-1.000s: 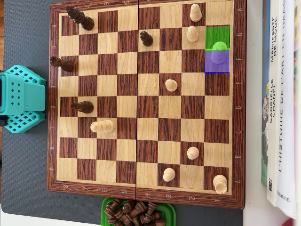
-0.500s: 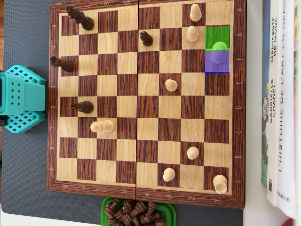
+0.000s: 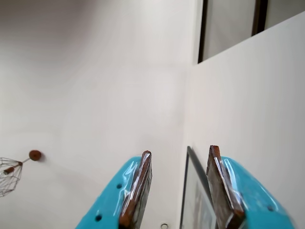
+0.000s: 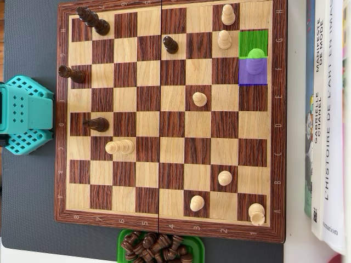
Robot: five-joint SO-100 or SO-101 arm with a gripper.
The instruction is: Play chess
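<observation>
Jaws of the teal gripper stand apart with nothing between them in the wrist view, aimed up at a pale wall and ceiling. In the overhead view the arm's teal base sits by the chessboard's left edge. Dark pieces gather toward the board's upper left; light pieces spread over its right half, one straddling tinted green and purple squares near the upper right corner. A green tray of captured dark pieces sits at the bottom edge, books on the worktop's right.
</observation>
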